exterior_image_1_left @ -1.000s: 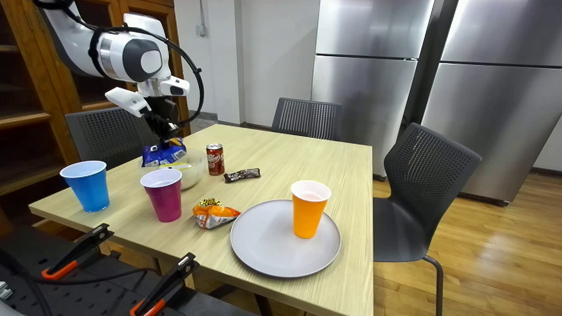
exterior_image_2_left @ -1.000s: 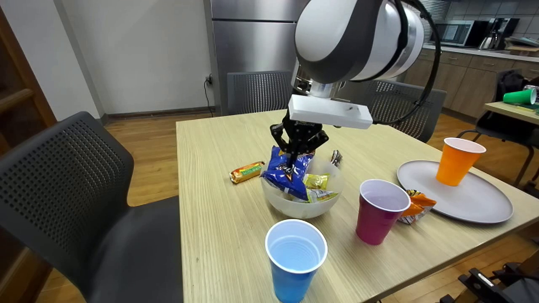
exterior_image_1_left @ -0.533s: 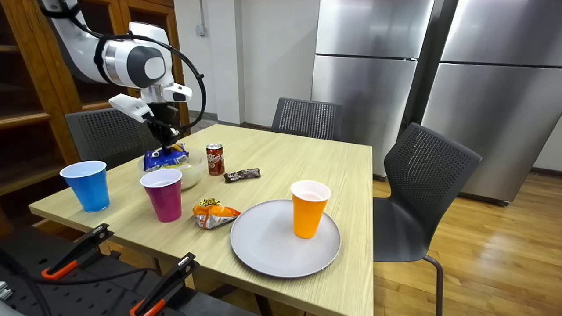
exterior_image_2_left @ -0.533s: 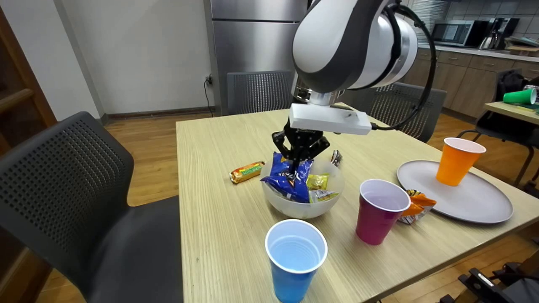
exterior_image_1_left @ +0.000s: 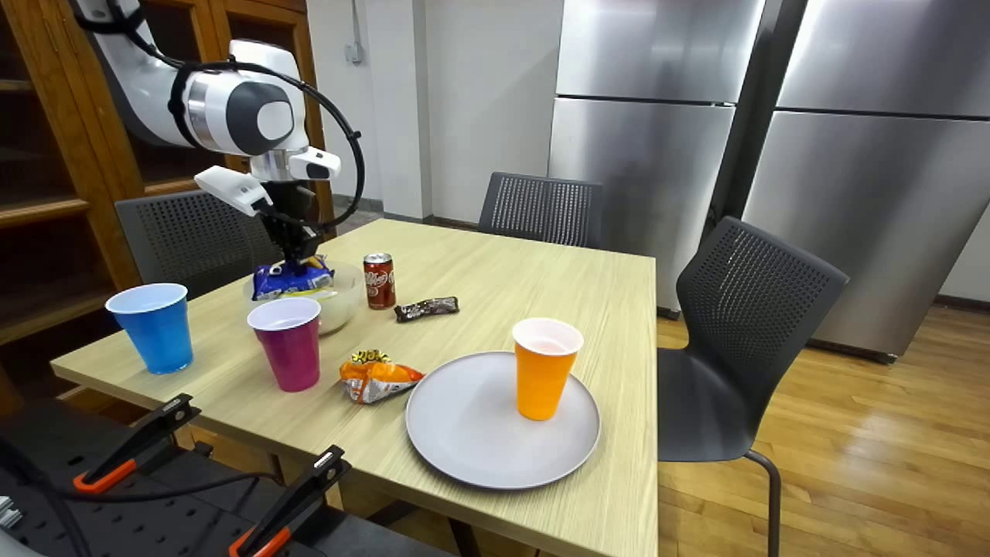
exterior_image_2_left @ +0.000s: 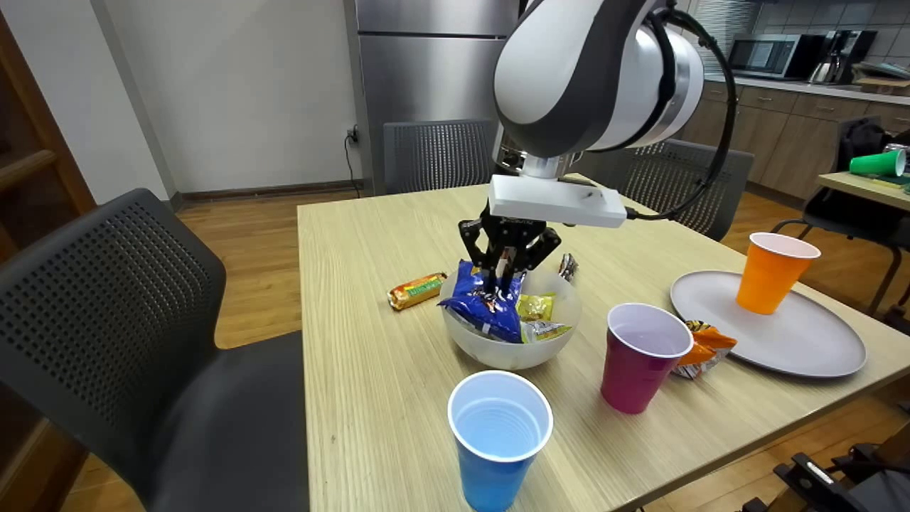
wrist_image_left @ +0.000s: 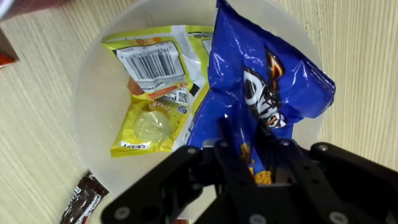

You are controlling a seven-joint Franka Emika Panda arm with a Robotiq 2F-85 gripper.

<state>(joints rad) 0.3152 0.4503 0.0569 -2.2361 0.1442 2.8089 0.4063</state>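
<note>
Tool (wrist_image_left: 244, 127): fingers parted by a narrow gap, pointing down, tips touching the blue snack bag (wrist_image_left: 230, 68), whose film lies between them; clamped on nothing.
Blue snack bag: in the bowl (exterior_image_2_left: 505, 355), right under the tool, one corner showing past the rim in the wrist view.
Yellow packets (wrist_image_left: 164, 90): inside the bowl, partly overlapped by the blue snack bag.
Bowl: whitish, translucent, upright on the tabletop (exterior_image_1_left: 503, 286).
Gold-wrapped roll (exterior_image_2_left: 417, 291): lying just beside the bowl.
Soda can (exterior_image_1_left: 379, 281): dark red, upright, near the bowl.
Dark-wrapped bar (exterior_image_1_left: 427, 309): lying on the tabletop, near the soda can.
Purple cup (exterior_image_2_left: 643, 359): upright, near the bowl.
Blue cup (exterior_image_2_left: 501, 434): upright, near the bowl.
Orange-and-silver bag (exterior_image_1_left: 379, 379): between the purple cup and the gray plate (exterior_image_1_left: 464, 433).
Gray plate: well apart from the bowl, carrying an upright orange cup (exterior_image_1_left: 544, 371).
Dark chairs (exterior_image_1_left: 742, 333): set around the tabletop.
Refrigerators (exterior_image_1_left: 889, 224): stainless, beyond the dark chairs.
</note>
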